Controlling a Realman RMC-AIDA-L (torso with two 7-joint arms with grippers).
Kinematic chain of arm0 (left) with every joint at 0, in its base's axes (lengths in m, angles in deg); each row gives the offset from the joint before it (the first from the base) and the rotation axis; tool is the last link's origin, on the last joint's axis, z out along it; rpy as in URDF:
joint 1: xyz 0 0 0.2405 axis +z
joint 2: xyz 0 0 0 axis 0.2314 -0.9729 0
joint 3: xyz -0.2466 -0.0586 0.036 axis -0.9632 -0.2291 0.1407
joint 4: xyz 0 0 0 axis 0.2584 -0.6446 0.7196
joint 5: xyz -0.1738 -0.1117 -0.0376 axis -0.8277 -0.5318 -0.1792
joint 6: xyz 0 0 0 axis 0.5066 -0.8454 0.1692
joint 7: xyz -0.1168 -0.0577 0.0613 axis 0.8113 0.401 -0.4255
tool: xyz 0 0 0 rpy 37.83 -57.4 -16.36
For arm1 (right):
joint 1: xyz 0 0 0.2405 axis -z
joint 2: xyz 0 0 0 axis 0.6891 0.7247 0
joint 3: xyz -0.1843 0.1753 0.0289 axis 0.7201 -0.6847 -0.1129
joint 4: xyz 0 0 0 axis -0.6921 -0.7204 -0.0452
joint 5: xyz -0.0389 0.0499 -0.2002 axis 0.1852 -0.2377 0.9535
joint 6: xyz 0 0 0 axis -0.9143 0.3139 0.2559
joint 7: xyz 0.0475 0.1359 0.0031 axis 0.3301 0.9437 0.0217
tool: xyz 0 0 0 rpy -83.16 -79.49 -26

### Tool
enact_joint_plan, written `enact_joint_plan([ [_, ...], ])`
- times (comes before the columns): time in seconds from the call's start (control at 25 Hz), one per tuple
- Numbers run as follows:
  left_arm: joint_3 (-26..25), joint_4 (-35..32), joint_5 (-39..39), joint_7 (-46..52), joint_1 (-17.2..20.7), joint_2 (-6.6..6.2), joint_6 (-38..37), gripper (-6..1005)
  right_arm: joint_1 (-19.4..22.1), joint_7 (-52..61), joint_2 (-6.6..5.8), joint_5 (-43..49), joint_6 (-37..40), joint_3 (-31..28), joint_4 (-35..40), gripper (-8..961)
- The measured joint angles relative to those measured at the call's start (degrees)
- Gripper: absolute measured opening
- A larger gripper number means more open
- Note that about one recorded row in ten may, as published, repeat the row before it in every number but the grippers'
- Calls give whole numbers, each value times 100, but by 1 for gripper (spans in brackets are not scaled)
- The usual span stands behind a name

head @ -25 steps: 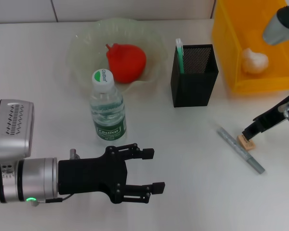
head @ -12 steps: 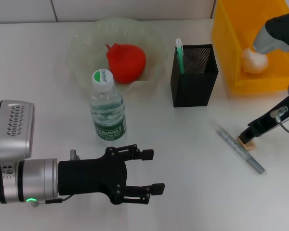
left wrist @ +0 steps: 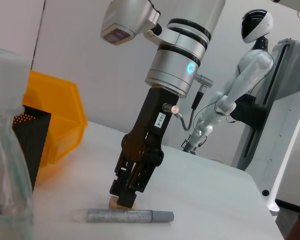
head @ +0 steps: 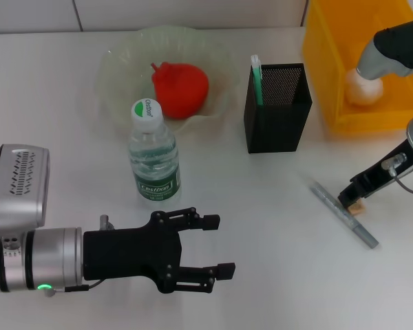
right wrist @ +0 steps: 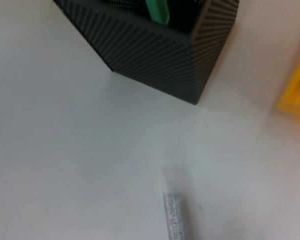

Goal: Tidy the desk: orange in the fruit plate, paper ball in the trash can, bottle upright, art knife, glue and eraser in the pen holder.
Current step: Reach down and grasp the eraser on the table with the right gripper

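The orange (head: pixel 181 88) lies in the translucent fruit plate (head: pixel 120 65). In front of the plate the bottle (head: pixel 153 155) stands upright. A green art knife (head: pixel 256 79) stands in the black mesh pen holder (head: pixel 277 113). The paper ball (head: pixel 363 88) lies in the yellow trash can (head: pixel 330 69). On the table to the right lies the grey glue stick (head: pixel 344 214), with the small tan eraser (head: pixel 358 206) beside it. My right gripper (head: pixel 350 198) points down at the eraser (left wrist: pixel 120 202) and is part open around it; the eraser rests on the table. My left gripper (head: pixel 217 244) hovers open in front of the bottle.
The glue stick (left wrist: pixel 124 216) lies just in front of the right gripper (left wrist: pixel 123 195). The pen holder (right wrist: pixel 155 45) stands between the plate and the trash can (right wrist: pixel 297 95). Bare tabletop lies between the bottle and the glue stick.
My right gripper has moved slightly left and down onto the eraser, covering more of it. The left arm has not moved.
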Motion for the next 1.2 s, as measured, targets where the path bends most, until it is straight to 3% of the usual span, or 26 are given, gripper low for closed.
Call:
enact_joint_plan([
  [1.0,0,-1,0,-9,20,9,8,846,-25,104,8,15,-44,227,-108,415],
  [1.2,0,-1,0,-9,21,9,8,846,-24,104,8,18,-44,265,-104,315],
])
